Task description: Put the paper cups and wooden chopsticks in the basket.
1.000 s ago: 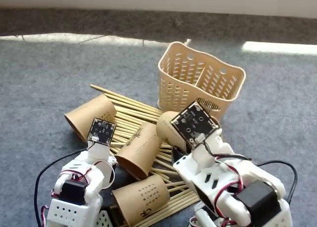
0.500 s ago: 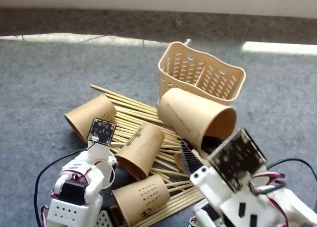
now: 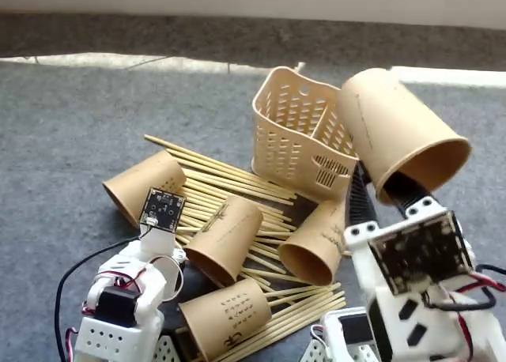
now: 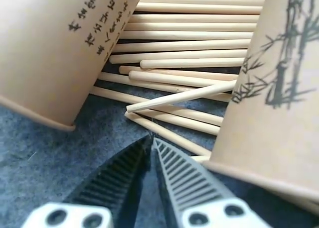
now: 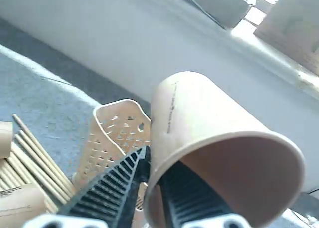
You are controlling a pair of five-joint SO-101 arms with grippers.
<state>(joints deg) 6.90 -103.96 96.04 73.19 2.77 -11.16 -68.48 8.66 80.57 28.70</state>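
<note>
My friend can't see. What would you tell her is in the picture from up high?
The right gripper holds a paper cup by its rim, tilted in the air near a tan basket. Four more paper cups lie on their sides over a pile of wooden chopsticks on grey carpet, with the left arm low beside them.

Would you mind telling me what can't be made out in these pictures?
- Basket contents: in the high view the held paper cup covers its right side.
- Chopsticks count: several run under the lying cups in the high view.
- Two cups beside the left tool: cut off by the left wrist view's edges.
</note>
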